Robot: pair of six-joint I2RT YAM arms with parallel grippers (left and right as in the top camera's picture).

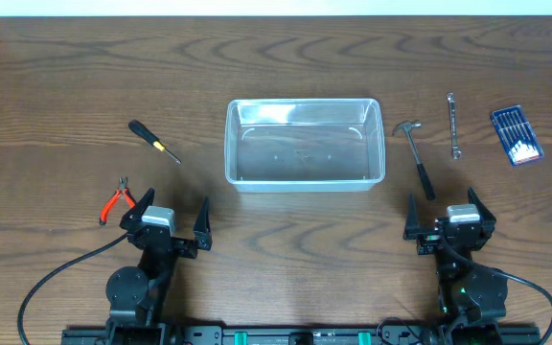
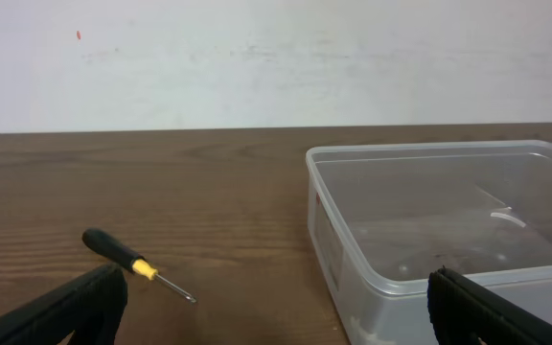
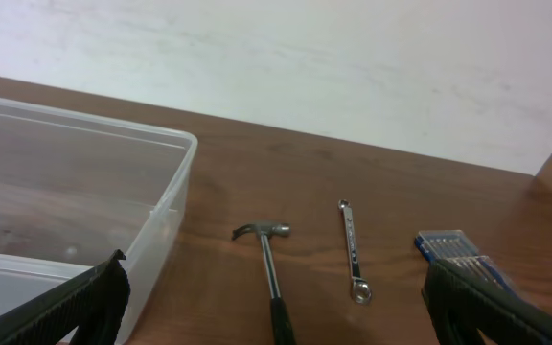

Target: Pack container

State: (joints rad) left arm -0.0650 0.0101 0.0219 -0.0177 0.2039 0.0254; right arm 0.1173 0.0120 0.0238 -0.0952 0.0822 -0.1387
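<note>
The clear plastic container (image 1: 304, 144) sits empty at the table's middle; it also shows in the left wrist view (image 2: 448, 230) and the right wrist view (image 3: 75, 201). A black-and-yellow screwdriver (image 1: 153, 140) (image 2: 132, 264) and red-handled pliers (image 1: 116, 200) lie to its left. A hammer (image 1: 416, 155) (image 3: 269, 264), a wrench (image 1: 453, 125) (image 3: 352, 251) and a blue bit case (image 1: 516, 134) (image 3: 458, 251) lie to its right. My left gripper (image 1: 169, 225) (image 2: 276, 321) is open and empty near the front. My right gripper (image 1: 447, 218) (image 3: 276, 316) is open and empty, just in front of the hammer's handle.
The wooden table (image 1: 286, 67) runs to a white wall at the back. Arm bases and cables sit at the front edge.
</note>
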